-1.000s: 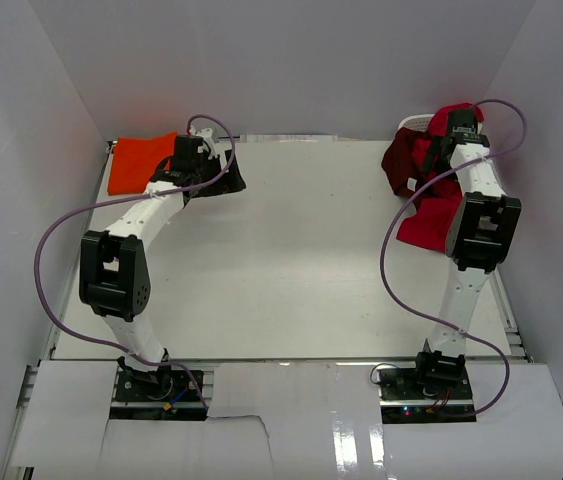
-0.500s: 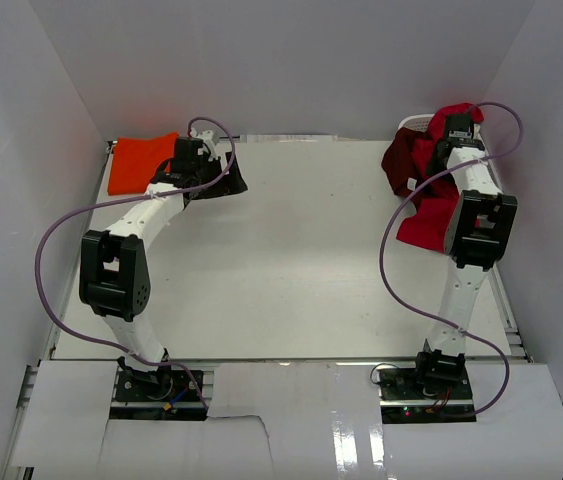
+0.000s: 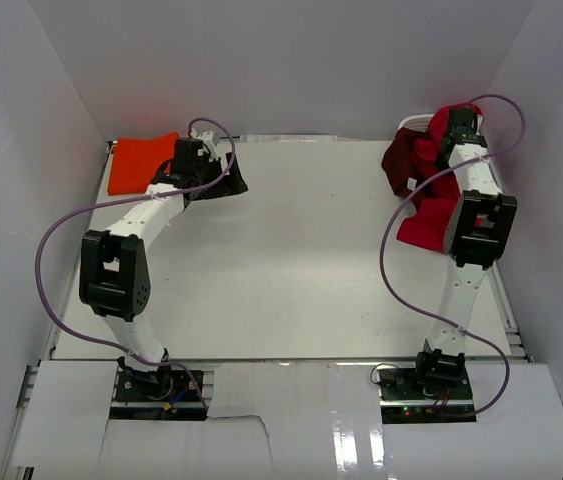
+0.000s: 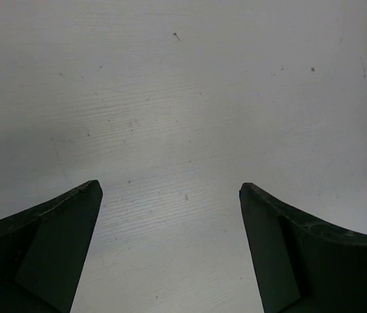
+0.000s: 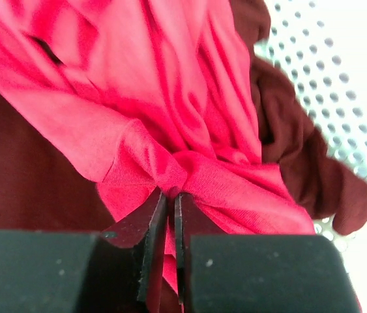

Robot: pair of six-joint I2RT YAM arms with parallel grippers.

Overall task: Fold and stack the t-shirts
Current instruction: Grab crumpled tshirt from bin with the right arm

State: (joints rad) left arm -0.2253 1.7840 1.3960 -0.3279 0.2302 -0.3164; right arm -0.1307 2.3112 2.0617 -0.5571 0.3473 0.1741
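- A white table [image 3: 301, 260] sits inside plain white walls, with both arm bases at its 6 o'clock edge.
- The right gripper [image 5: 170, 194] is clenched: its two black fingers [image 5: 149, 225] stand almost together and pinch a gathered fold of the bright red t-shirt [image 5: 170, 98].
- From the pinch, the red cloth fans out in wrinkles toward 12 o'clock in the right wrist view.
- The dark maroon t-shirt [image 5: 27, 169] lies under and around the red one, showing at 9 o'clock and again at 3 o'clock of the pinch.
- The white perforated basket [image 5: 326, 78] shows at 2 o'clock, beneath the maroon cloth.
- In the top view this heap sits at about 1 o'clock on the table, and red cloth spills from it toward 6 o'clock beside the right arm.
- The left gripper [image 4: 170, 188] is released, with its fingers spread wide over bare table and nothing between them.
- It hangs at about 11 o'clock on the table.
- The vivid orange t-shirt [image 3: 141, 162] lies flat just beside it, toward 9 o'clock, in the far left corner.
- The dark shape on the gripper's other side, toward 3 o'clock, is part of its own black fingers.
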